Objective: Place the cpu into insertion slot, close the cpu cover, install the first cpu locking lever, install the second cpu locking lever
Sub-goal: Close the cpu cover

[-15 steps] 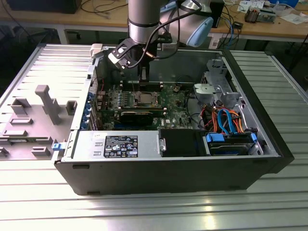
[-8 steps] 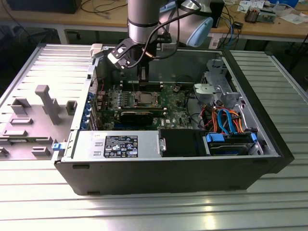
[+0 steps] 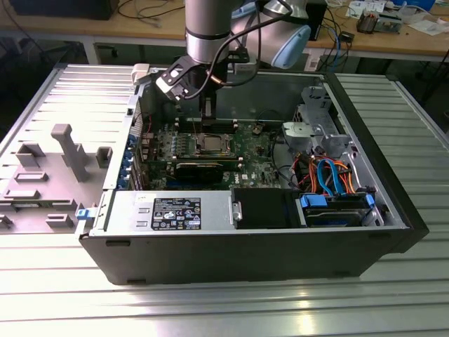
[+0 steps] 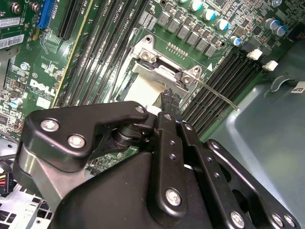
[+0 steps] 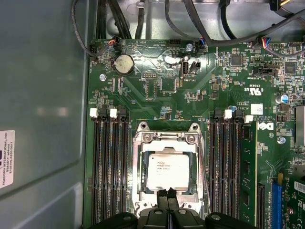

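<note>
Gripper [image 5: 167, 194] is clenched tight with nothing in it, its black tips right at the edge of the cpu [image 5: 164, 171]. The dull silvery chip lies flat in the insertion slot [image 5: 137, 200], and the thin metal cpu cover [image 5: 167, 149] frames it. Long black memory slots [image 5: 108, 167] crowd both sides. In the second wrist view a thin wire lever [image 4: 217, 95] pokes out across them, over the green board [image 5: 157, 86].
</note>
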